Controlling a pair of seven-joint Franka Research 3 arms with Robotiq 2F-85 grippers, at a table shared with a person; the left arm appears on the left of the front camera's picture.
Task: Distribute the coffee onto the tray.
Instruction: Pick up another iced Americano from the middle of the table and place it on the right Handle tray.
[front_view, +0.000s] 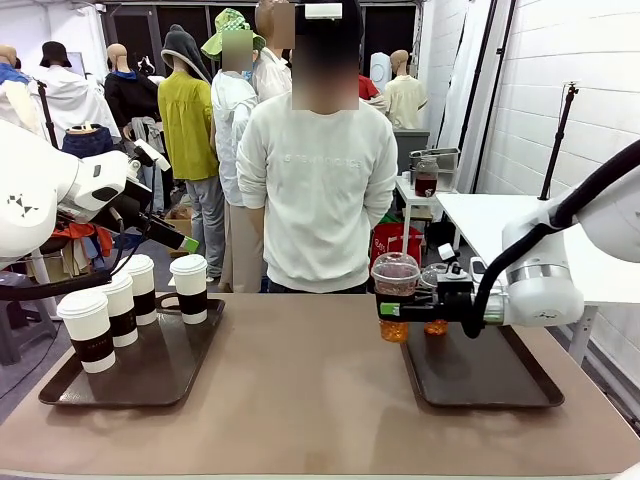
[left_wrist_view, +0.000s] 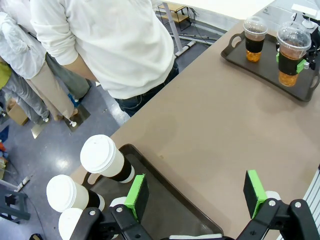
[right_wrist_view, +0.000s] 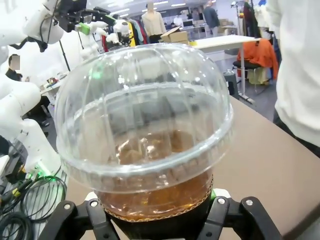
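Clamping a clear plastic dome-lidded cup of amber coffee (front_view: 395, 296) between its jaws, the right gripper (front_view: 400, 305) carries it upright against spills; left gripper (left_wrist_view: 195, 192) gapes empty.

A person in a white sweatshirt (front_view: 317, 190) stands at the far edge of the brown table (front_view: 310, 400), facing it. Behind, two clothed mannequins stand close together, one in a yellow-green top (front_view: 188, 125), one in a white shirt with a green patterned hat (front_view: 232, 25). To the right, a white side table (front_view: 500, 215) runs along the white brick wall, with a black stand (front_view: 558, 140) upright on it. A smaller stand farther back carries a jar of dark liquid (front_view: 426, 177).
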